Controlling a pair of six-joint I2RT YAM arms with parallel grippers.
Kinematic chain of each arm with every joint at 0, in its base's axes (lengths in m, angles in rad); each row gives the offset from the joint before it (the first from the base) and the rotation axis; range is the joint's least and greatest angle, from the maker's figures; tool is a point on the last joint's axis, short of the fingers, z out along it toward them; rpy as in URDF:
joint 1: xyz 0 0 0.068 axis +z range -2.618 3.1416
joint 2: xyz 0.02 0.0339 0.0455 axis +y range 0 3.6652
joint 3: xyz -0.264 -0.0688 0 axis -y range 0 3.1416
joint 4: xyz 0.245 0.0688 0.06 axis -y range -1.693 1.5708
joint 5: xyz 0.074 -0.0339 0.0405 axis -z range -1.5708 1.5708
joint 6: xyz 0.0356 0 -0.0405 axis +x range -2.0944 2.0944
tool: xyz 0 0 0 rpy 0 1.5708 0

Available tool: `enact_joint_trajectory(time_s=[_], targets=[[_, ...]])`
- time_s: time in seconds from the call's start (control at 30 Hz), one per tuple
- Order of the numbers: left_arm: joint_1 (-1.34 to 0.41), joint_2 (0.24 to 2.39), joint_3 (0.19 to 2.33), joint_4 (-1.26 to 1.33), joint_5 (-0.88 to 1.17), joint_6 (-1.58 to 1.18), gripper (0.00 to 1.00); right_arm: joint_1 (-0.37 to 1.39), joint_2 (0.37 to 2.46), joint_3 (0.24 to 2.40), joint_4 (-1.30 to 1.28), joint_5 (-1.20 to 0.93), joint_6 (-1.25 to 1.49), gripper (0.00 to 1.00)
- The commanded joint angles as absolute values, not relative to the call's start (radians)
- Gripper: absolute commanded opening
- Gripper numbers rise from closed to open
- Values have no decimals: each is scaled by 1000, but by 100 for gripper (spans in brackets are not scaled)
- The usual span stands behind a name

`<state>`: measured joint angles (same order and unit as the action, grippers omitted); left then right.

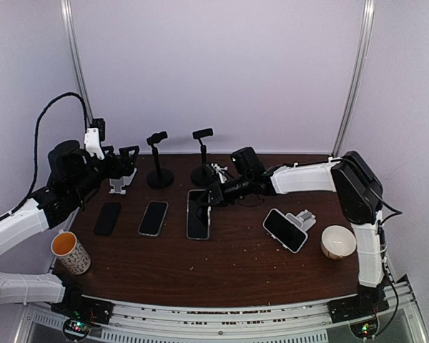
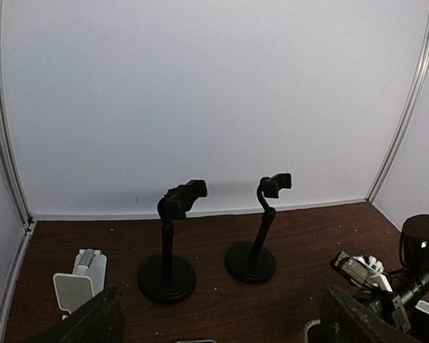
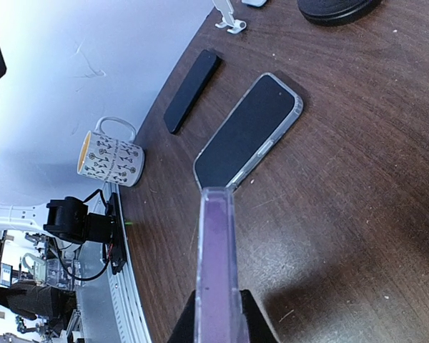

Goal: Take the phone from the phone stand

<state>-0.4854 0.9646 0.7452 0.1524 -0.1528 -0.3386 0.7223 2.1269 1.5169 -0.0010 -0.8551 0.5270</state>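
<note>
My right gripper (image 1: 213, 193) is shut on the upper end of a purple phone in a clear case (image 1: 198, 216). In the right wrist view that phone (image 3: 216, 264) stands edge-on between my fingers (image 3: 188, 320), low over the wood; I cannot tell whether it touches. A black phone (image 1: 284, 230) leans on a white phone stand (image 1: 305, 218) at the right. My left gripper (image 1: 125, 158) is open and empty, raised beside an empty white stand (image 1: 119, 184). Its fingers (image 2: 93, 321) frame the bottom of the left wrist view.
Two empty black pole stands (image 1: 159, 163) (image 1: 202, 161) stand at the back. Two phones (image 1: 108, 218) (image 1: 153, 218) lie flat at the left. A patterned mug (image 1: 71, 252) sits at the front left and a white bowl (image 1: 338, 241) at the right.
</note>
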Motion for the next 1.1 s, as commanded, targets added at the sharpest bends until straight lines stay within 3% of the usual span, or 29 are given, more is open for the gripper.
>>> enact_joint_trajectory(time_s=[0.0, 0.3, 0.63, 0.93, 1.07], targets=[[-488, 957, 735, 203, -133, -360, 98, 713, 2165, 1588, 9, -880, 533, 6], [-488, 967, 730, 204, -132, -364, 98, 665, 2277, 1666, -59, -914, 523, 8], [-488, 971, 736, 179, -128, -359, 98, 642, 2323, 1744, -182, -845, 480, 30], [-488, 947, 725, 165, -144, -356, 98, 637, 2332, 1760, -247, -751, 457, 34], [-488, 949, 720, 166, -133, -355, 98, 637, 2328, 1748, -246, -726, 456, 41]])
